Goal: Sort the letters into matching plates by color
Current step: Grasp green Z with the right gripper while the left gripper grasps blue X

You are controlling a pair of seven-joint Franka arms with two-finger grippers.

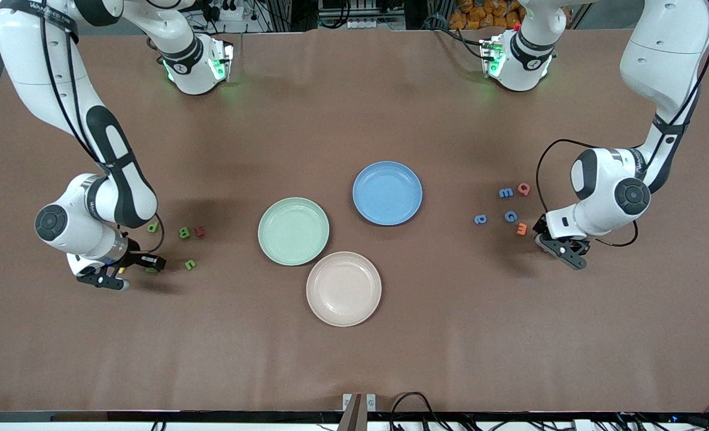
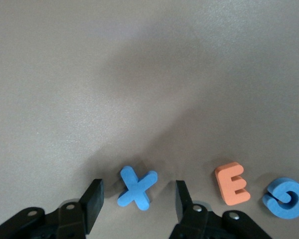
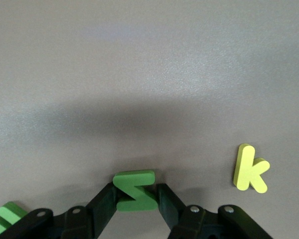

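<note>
The right gripper (image 1: 110, 276), lower left of the front view, has its fingers pressed on both flanks of a green Z (image 3: 135, 190) lying flat — we call it gripped. At middle right, the left gripper (image 1: 560, 247) straddles the blue X (image 2: 136, 187), fingers apart and clear of it — so the grasp there needs only closing.

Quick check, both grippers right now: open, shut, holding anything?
Left gripper: open, fingers either side of the blue X on the table, not gripping it.
Right gripper: shut on the green Z, at table level.
</note>
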